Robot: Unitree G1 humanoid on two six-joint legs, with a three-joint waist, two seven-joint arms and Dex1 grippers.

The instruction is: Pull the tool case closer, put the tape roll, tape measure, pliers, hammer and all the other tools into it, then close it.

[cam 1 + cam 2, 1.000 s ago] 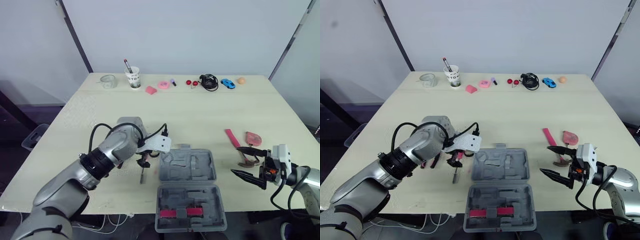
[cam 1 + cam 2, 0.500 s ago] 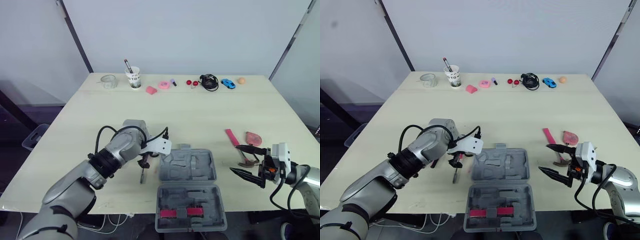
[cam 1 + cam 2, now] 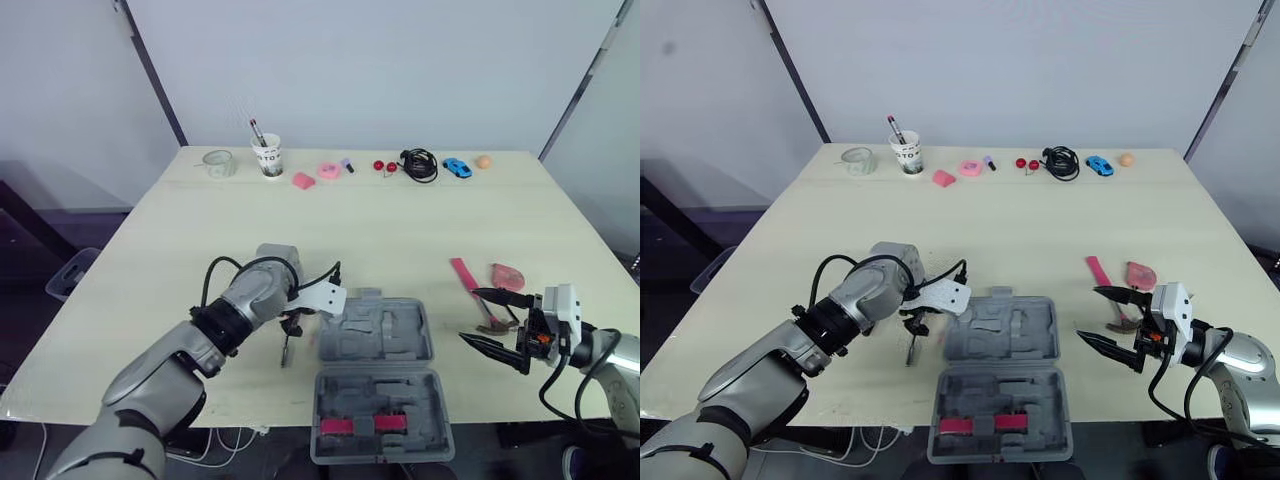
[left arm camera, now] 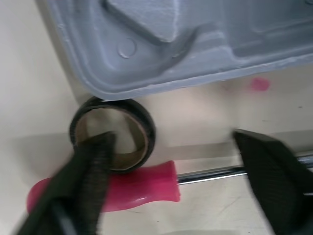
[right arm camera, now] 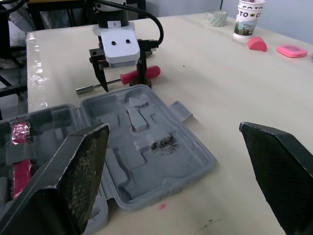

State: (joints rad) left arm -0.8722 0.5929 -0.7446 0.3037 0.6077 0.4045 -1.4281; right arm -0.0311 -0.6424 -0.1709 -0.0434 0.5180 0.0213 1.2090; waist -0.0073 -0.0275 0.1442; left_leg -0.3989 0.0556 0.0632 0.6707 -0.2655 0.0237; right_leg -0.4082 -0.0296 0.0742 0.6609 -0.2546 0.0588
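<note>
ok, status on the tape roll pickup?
Left gripper open over tape roll beside open tool case, nothing gripped yet. Right gripper open, hovering right of case. Screwdriver lies against the roll.

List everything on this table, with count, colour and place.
tool case: 1, grey, open, front centre
tape roll: 1, black, at case's left edge
screwdriver: 1, pink handle, beside tape roll
hammer: 1, red handle, right of case
tape measure: 1, pink, beside hammer
cup: 1, white, far edge
cable: 1, black, far edge
toy car: 1, blue, far edge
left end effector: 1, black, open above tape roll
right end effector: 1, black, open near hammer
</note>
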